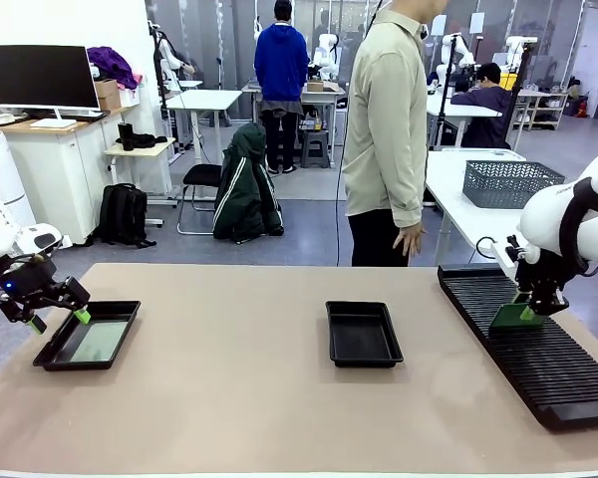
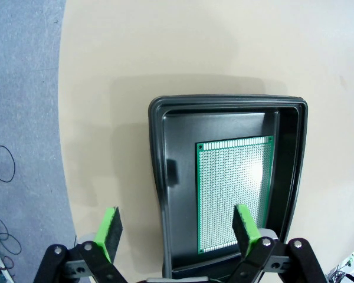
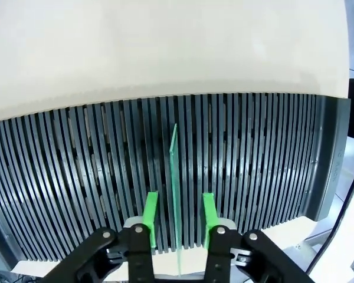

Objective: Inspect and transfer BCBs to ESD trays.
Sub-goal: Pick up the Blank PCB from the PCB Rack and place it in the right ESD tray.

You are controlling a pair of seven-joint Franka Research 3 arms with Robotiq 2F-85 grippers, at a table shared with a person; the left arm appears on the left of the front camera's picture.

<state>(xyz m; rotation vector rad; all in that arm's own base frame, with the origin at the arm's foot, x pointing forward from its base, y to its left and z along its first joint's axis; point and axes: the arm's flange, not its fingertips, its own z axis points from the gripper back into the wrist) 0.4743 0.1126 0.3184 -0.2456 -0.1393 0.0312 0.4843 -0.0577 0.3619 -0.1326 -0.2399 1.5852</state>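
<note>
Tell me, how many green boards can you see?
2. One board lies in the left tray; another stands in the rack between the right fingers. More may hide.

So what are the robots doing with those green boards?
The left gripper hangs open over one tray, a green board lying flat inside. The right gripper has its fingers either side of another board standing in the slotted rack, not squeezing yet. The middle tray is empty; a person stands at the far side.
</note>
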